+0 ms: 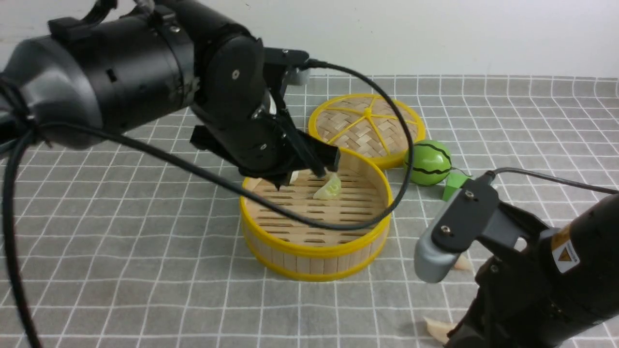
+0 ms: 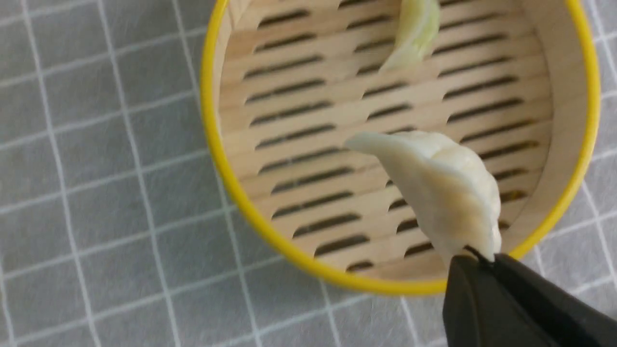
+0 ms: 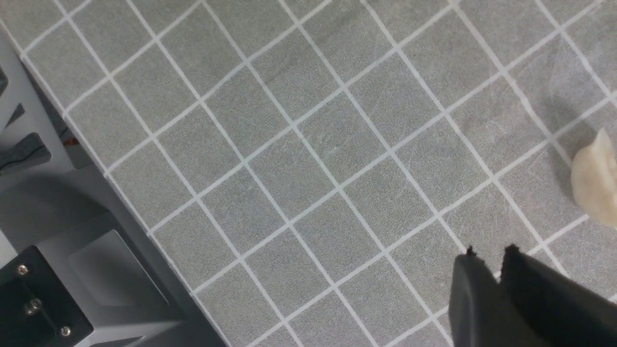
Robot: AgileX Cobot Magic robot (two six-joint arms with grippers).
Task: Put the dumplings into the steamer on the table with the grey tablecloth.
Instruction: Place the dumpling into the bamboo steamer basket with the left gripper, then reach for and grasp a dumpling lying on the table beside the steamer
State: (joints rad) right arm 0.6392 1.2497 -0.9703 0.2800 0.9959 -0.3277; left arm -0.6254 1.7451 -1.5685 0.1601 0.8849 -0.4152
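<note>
the left gripper [image 2: 475,258] is pinched tight on the white dumpling [image 2: 434,183], gripping 1 end of it by the thin edge. the dumpling's long axis runs out from the fingertips, its free pointed end aimed away from the hand and slanting across the slats of the steamer [image 2: 212,144]. it hangs over the steamer's floor, close to the wall nearest the fingers. farther out past that free tip the green dumpling [image 2: 414,33] lies on the floor, apart from the held 1. in the front view the left arm's black cable [image 1: 314,223] sags across the steamer's mouth. beyond the hand, past the steamer, sit the woven lid [image 1: 367,123] and, beside it, a striped green ball [image 1: 428,162]. the right gripper [image 3: 490,253] hovers over the grey tablecloth [image 3: 299,144], jaws a narrow slit apart with nothing between. 1 off-white dumpling [image 3: 595,185] lies on the cloth near its tips, off to 1 side, not touching.
</note>
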